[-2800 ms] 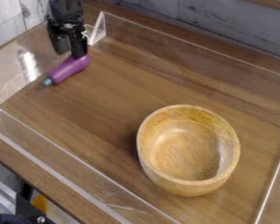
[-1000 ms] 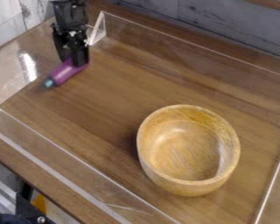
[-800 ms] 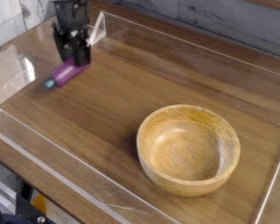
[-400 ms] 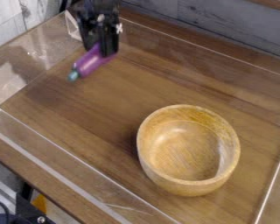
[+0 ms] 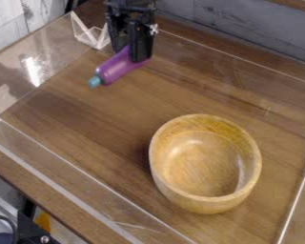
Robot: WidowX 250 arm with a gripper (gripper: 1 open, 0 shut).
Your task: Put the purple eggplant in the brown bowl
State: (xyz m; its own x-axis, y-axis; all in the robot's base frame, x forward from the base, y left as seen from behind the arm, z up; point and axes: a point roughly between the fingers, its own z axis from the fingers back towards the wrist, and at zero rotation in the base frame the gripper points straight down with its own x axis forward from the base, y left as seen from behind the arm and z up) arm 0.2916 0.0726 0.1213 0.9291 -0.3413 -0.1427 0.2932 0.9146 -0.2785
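My black gripper (image 5: 133,52) hangs over the back left of the wooden table, pointing steeply down, shut on the purple eggplant (image 5: 115,67). The eggplant is off the surface, tilted, with its teal stem end (image 5: 95,82) pointing down to the left. The brown bowl (image 5: 205,162), a large round wooden one, sits empty at the front right, well apart from the gripper.
A clear plastic wall (image 5: 60,205) rims the wooden table (image 5: 91,133). A small clear folded stand (image 5: 89,33) sits at the back left, just left of the gripper. Bare wood lies between the gripper and the bowl.
The gripper has lifted the eggplant off the table and carried it to the right and up, toward the middle of the back edge. The bowl has not moved.
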